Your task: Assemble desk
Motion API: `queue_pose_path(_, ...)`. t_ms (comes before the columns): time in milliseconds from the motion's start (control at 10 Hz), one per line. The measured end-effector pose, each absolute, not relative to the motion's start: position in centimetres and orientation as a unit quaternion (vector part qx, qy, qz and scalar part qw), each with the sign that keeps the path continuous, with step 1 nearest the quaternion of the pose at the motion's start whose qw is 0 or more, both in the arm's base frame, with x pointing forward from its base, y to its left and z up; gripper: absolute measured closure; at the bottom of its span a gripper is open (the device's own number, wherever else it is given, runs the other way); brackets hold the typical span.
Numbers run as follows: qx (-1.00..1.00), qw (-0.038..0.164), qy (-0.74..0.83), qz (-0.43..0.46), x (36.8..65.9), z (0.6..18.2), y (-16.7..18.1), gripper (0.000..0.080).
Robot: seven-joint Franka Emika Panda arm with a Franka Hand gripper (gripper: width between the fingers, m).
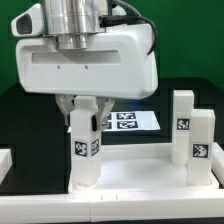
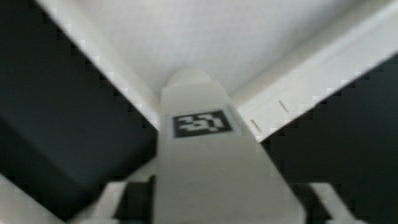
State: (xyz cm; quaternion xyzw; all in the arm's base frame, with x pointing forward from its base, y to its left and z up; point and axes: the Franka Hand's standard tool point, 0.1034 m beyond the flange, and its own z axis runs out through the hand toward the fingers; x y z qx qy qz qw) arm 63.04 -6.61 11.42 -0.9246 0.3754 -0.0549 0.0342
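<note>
Exterior view
Desk top: one, a flat white rimmed slab [image 1: 140, 172] lying on the black table [image 1: 20, 110], filling the lower part of the picture.
Legs: three counted, each a chunky white square post with a small black-and-white tag.
Leg, held: upright at about 7 o'clock from centre [image 1: 83, 150], its foot on the slab's corner at the exterior view's left.
Legs, free: two upright at about 3 o'clock, one behind [image 1: 182, 122] and one in front [image 1: 202, 147], just beside each other at the exterior view's right.
Gripper: one [image 1: 85, 108]; its two fingers press on the upper end of the held leg, one on each side.
Marker board: one, flat on the table behind the desk [image 1: 128, 120], partly hidden by the gripper.
Obstruction: the large white gripper body covers the upper centre.
Other: a white edge at 8 o'clock, cut off, cannot be identified.

Wrist view
Leg: one, running from 6 o'clock toward centre [image 2: 205, 150], tag facing the camera.
Fingers: one at each side of the leg [image 2: 128, 200]; blurred.
Desk top: pale rimmed surface beyond the leg [image 2: 214, 30], dark table on both sides.
</note>
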Motion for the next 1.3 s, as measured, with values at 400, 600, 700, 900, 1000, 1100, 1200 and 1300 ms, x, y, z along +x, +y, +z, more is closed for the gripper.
queue_pose_path(400,-0.778,0.050,0.624,-0.045,62.97,11.30,-6.86,0.0514)
queue_pose_path(600,-0.663,0.074,0.744,-0.033,62.74,11.29,-7.13,0.0514)
queue_pose_path(700,-0.631,0.080,0.771,-0.026,62.60,11.27,-7.37,0.0514)
queue_pose_path(900,-0.623,0.080,0.778,-0.025,62.63,11.26,-7.28,0.0514)
queue_pose_path(1000,-0.630,0.080,0.772,-0.026,62.61,11.22,-7.30,0.0416)
queue_pose_path(1100,-0.665,0.072,0.743,-0.027,62.60,11.26,-7.36,0.0416)
queue_pose_path(1200,-0.736,0.061,0.674,-0.032,62.81,11.51,-7.48,0.0242)
queue_pose_path(1300,-0.793,0.059,0.605,-0.037,62.83,11.45,-7.26,0.0166)
